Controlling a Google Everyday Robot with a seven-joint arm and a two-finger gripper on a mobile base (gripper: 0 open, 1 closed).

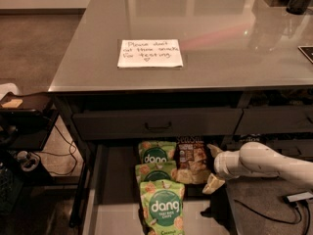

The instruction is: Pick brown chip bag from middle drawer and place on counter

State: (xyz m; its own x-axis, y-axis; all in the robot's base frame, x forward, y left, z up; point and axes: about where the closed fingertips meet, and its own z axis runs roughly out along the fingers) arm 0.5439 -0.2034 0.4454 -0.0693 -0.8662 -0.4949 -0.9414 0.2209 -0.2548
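The counter fills the upper frame, with a handwritten note on it. Below it, the middle drawer stands pulled out at lower centre. The gripper, at lower right, is spread wide and holds nothing. It sits just right of the brown chip bag, which lies at the drawer's back beside the green bags. Closing off-centre could pinch only the pouch's edge, so it might slip free on the lift, or it could drag a green neighbour along.

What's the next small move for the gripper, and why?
Probably ease the gripper a little left onto the brown chip bag, then close. It is open at the bag's right edge in the middle drawer, not yet around it. Green dang bags crowd its left side.
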